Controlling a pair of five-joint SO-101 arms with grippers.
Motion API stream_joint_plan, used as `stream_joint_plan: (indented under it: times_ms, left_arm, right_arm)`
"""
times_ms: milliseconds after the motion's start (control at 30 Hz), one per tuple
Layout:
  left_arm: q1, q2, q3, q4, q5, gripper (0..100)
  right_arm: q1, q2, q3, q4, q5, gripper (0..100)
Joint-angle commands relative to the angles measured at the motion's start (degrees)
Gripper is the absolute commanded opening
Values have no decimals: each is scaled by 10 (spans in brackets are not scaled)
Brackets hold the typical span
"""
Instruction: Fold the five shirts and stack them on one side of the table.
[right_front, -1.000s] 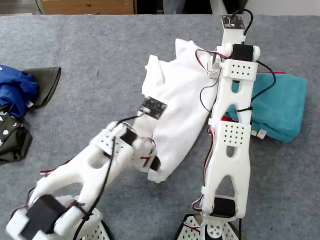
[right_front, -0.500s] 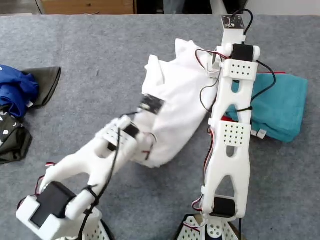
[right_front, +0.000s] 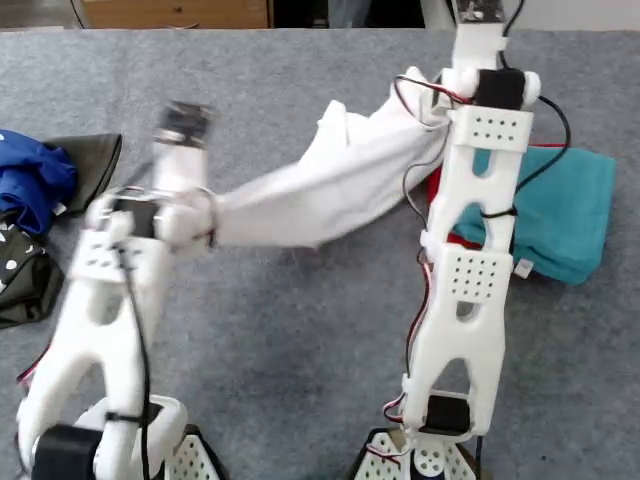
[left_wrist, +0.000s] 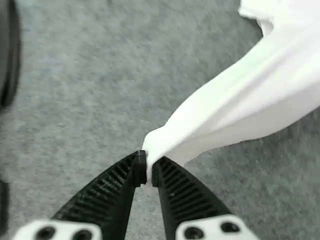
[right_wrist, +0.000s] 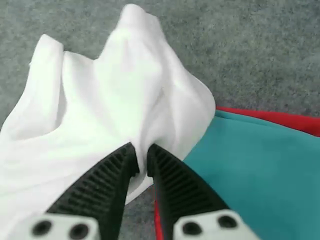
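Moved since earlier: the left arm (right_front: 110, 300) has swung from the lower centre of the high view to the left side and pulled one end of the white shirt (right_front: 320, 190) with it. The shirt lay as a loose heap in the centre; it is now drawn out into a long band. The right arm (right_front: 470, 280) has shifted a little toward the top of the frame.
Left claw: the left claw (left_wrist: 146, 167) is closed almost fully, and a small pinch of white cloth sits between its tips. In the high view it is at the left end of the band (right_front: 207, 215).
Right claw: the right claw (right_wrist: 141, 155) is also nearly closed, with a fold of the white shirt (right_wrist: 100, 115) between its jaws, at the upper right end of the band.
White shirt: it stretches between the two claws, from upper right of centre down to the left, and hangs above the grey table (right_front: 300, 370).
Other shirts: a folded teal shirt (right_front: 570, 220) lies at the right on top of a red shirt (right_front: 436, 195). At the left edge there are a blue shirt (right_front: 30, 185), a black shirt (right_front: 90, 165) and a dotted dark shirt (right_front: 25, 280), not folded.
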Motion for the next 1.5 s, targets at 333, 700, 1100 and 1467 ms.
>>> stream_joint_plan:
  times_ms: [333, 700, 1100, 1467]
  left_arm:
    - [-189, -58, -46, 20, -75, 27]
    - [-275, -58, 41, 27, -178, 27]
    - [-394, -63, 123, 23, -309, 27]
    - [-407, -63, 130, 27, -322, 27]
  right_arm:
    - [-140, -522, 647, 2, 11, 15]
    - [-261, -850, 994, 2, 189, 56]
    - [-264, -895, 938, 2, 204, 330]
    - [-283, -592, 804, -89, 107, 166]
